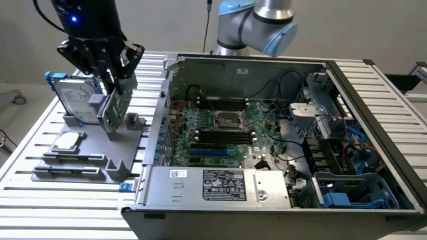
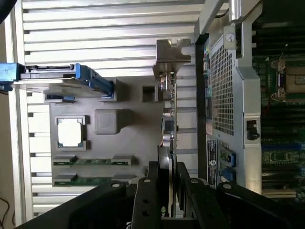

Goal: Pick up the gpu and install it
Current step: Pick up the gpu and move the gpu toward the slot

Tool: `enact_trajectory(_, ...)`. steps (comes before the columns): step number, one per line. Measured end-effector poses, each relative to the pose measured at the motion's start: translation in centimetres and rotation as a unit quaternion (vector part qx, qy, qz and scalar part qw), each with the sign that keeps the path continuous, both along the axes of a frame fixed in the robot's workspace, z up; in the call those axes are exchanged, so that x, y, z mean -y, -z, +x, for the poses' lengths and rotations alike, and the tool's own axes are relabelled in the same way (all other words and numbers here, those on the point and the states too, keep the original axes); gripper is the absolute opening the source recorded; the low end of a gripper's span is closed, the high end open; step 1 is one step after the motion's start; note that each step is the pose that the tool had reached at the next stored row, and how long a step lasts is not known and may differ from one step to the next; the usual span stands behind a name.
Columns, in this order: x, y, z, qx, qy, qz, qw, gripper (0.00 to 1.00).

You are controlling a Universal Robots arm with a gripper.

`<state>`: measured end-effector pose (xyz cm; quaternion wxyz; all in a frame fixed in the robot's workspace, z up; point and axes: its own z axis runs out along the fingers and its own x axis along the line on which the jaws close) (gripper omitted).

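Note:
The gpu (image 1: 117, 106) stands on edge over the grey holder (image 1: 123, 167) at the exterior view's left, green circuit face showing. Its lower edge is clear of the holder's slot, in the air above it. My gripper (image 1: 111, 75) reaches down from above and is shut on the card's upper edge. In the wrist view the gpu (image 2: 167, 143) runs edge-on away from my gripper (image 2: 167, 179), both black fingers (image 2: 152, 191) pressed against its faces. Its silver end bracket (image 2: 170, 56) is at the far end.
The open computer case (image 1: 373, 95) lies to the exterior view's right of the holder, with the green motherboard (image 1: 253, 115) and a blue slot (image 1: 212, 151) inside. On the holder (image 2: 138, 143) are a hard drive with blue rails (image 1: 75, 97), a CPU (image 1: 69, 141) and memory sticks (image 1: 67, 170).

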<state>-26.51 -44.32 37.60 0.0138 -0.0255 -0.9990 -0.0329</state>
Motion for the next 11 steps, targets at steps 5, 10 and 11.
enact_trajectory(5,0.22,-2.27,2.3,-0.0002,0.0,0.0038,1.0,0.26)
enact_trajectory(10,0.43,-4.51,4.5,-0.0009,0.0,0.0061,1.0,0.26)
enact_trajectory(11,0.46,-4.82,5.0,-0.0012,0.0,0.0064,1.0,0.26)
